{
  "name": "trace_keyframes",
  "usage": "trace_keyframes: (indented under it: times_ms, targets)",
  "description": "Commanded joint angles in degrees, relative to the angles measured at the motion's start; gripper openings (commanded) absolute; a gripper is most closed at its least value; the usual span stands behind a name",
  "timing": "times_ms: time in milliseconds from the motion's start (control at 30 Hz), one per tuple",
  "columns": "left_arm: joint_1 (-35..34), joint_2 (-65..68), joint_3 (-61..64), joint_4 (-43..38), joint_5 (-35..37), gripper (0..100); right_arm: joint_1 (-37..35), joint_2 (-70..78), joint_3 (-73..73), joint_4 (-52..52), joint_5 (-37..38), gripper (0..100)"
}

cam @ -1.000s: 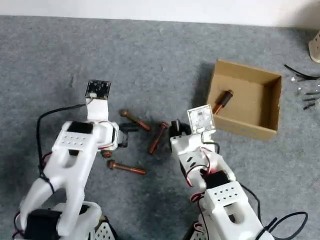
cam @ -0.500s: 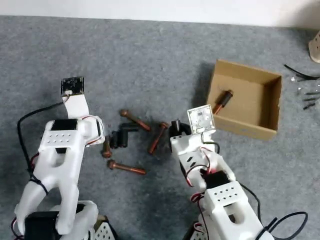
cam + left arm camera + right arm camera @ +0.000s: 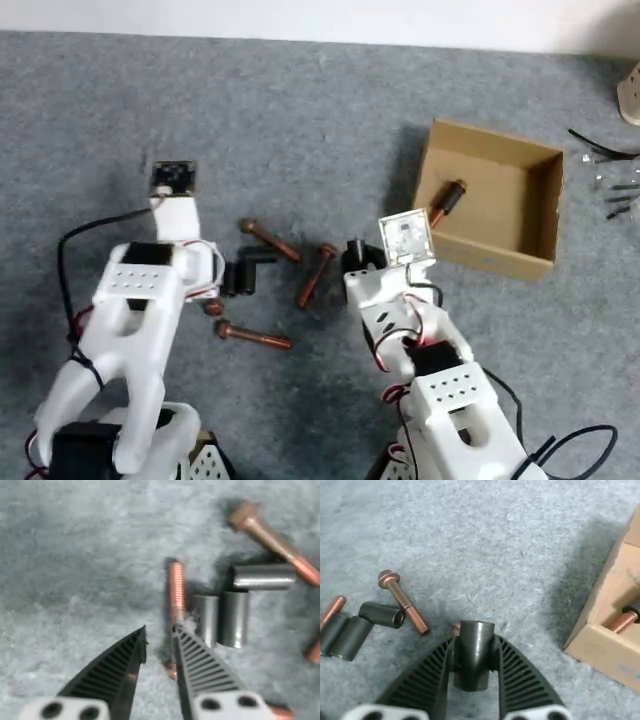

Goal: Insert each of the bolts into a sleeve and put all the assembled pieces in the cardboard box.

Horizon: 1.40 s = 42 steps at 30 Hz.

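Observation:
My left gripper [image 3: 160, 630] hangs open low over the grey mat, its fingertips at the head end of a copper bolt [image 3: 175, 592]. Two dark sleeves [image 3: 220, 618] lie side by side beside that bolt, with a third sleeve [image 3: 264, 576] and another bolt [image 3: 270, 537] beyond. My right gripper [image 3: 474, 641] is shut on an upright dark sleeve [image 3: 474, 652], left of the cardboard box [image 3: 545, 215]. One assembled bolt and sleeve [image 3: 445, 203] lies inside the box. Loose bolts [image 3: 315, 275] [image 3: 253, 335] lie between the arms.
The box stands at the right with its near wall [image 3: 612, 650] close to my right gripper. Small cables and tools [image 3: 610, 185] lie past the box at the far right edge. Open mat stretches along the back and left.
The left arm swung out to the left, uncovering the two sleeves, and has since come partway back toward them. The right arm kept almost still with its sleeve.

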Motion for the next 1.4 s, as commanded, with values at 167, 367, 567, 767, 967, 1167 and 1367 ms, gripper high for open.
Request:
trace_keyframes:
  times_ms: [167, 367, 567, 767, 967, 1167, 1367]
  targets:
    - [4.2, -1.9, 1.2, -1.2, -0.6, 17, 1.0, -1.5, -0.3, -2.2, 0.8, 0.3]
    - [3.2, 4.4, -2.1, -0.9, -0.6, 17, 1.4, -1.5, -0.3, -2.2, 0.8, 0.3]
    - [-0.6, 6.7, -6.0, 1.5, -0.4, 17, 1.4, -1.5, -0.3, -2.2, 0.8, 0.3]
    - [-0.4, -0.5, -2.9, 1.7, -0.6, 17, 1.4, -1.5, -0.3, -2.2, 0.8, 0.3]
    - [-0.8, -7.1, 1.6, 0.4, -0.7, 17, 1.4, -1.5, -0.3, -2.2, 0.8, 0.3]
    - [-2.1, -5.5, 2.4, -1.6, -0.7, 17, 1.4, -1.5, -0.2, -2.2, 0.8, 0.3]
    - [-2.9, 4.9, -2.2, -1.4, -0.7, 17, 1.4, -1.5, -0.2, -2.2, 0.8, 0.3]
